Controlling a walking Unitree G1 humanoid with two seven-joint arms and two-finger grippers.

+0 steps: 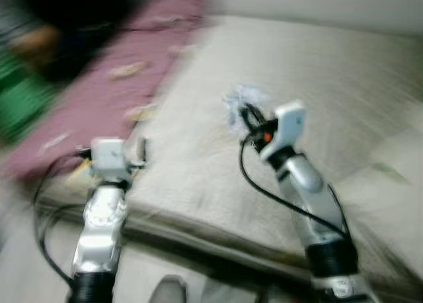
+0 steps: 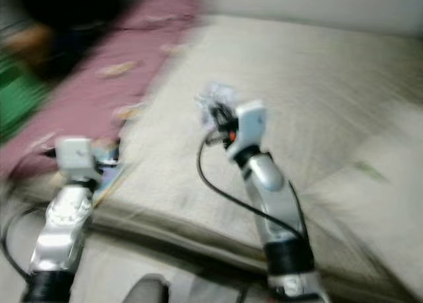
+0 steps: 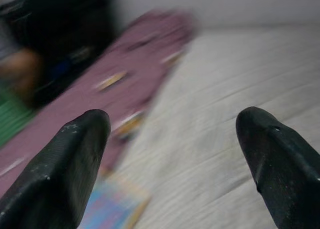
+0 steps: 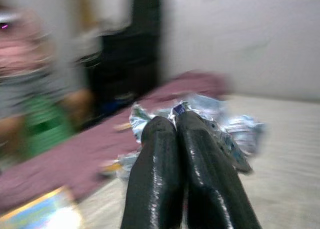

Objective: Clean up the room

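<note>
All views are blurred by motion. My right gripper (image 4: 176,123) is shut on a crumpled silvery-blue wrapper (image 4: 220,121), held above the beige mattress (image 1: 317,98); the wrapper (image 1: 241,101) also appears past the right arm in the head views. My left gripper (image 3: 175,139) stands open with nothing between its fingers, over the mattress's near left edge. A colourful flat book or packet (image 3: 112,209) lies just below it by the mauve blanket (image 1: 125,58).
The mauve blanket with small scraps on it runs along the mattress's left side. A person in pink and grey (image 4: 35,104) sits at the far left beside a dark object (image 4: 125,59). A pale wall (image 4: 240,34) stands behind the bed.
</note>
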